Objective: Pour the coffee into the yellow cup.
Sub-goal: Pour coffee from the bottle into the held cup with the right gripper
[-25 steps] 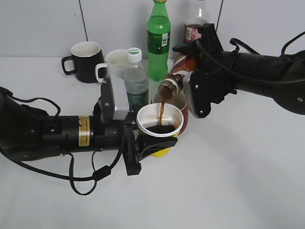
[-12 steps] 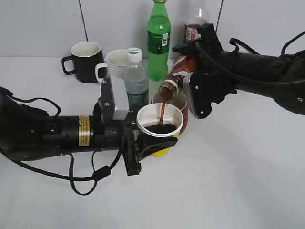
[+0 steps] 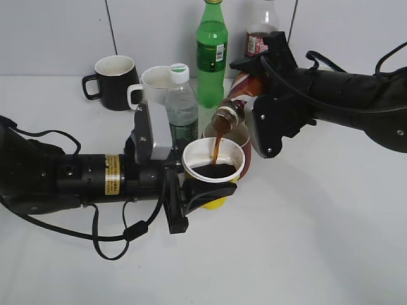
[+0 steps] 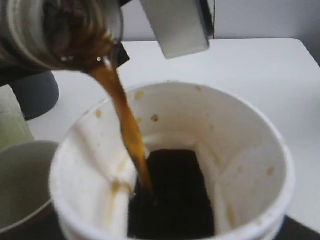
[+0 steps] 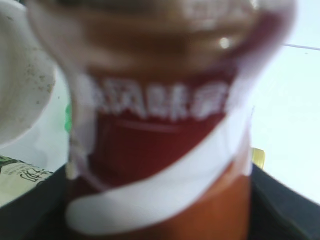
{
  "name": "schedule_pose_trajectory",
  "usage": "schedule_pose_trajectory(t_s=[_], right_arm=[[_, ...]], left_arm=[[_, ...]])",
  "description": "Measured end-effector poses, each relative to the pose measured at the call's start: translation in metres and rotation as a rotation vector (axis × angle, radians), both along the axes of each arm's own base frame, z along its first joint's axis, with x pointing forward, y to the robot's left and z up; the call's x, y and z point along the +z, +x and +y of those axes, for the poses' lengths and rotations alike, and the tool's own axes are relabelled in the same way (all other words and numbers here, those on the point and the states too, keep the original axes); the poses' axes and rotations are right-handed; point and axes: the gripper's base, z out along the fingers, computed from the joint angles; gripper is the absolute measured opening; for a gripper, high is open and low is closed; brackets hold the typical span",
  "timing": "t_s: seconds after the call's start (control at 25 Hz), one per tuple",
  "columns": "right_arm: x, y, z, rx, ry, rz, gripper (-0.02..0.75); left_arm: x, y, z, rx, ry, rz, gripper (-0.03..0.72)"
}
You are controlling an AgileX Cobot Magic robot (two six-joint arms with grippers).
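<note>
The right gripper [image 3: 257, 95] clamped the tilted Nescafe bottle [image 3: 234, 101], its coffee [image 3: 215, 146] streaming into the yellow cup [image 3: 213, 166] gripped by the left gripper [image 3: 197, 190].

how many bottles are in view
4: the coffee bottle tilted in the right gripper, a green bottle and a red-labelled bottle at the back, and a clear water bottle behind the left gripper. None seems hidden.
</note>
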Motion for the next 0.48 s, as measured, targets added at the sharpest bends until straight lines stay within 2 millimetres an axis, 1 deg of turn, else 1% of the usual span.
schedule_pose_trajectory(t_s=[0.48], right_arm=[[0.0000,0.0000,0.0000,0.001,-0.001,-0.001,0.502]], left_arm=[[0.0000,0.0000,0.0000,0.000,0.000,0.000,0.389]])
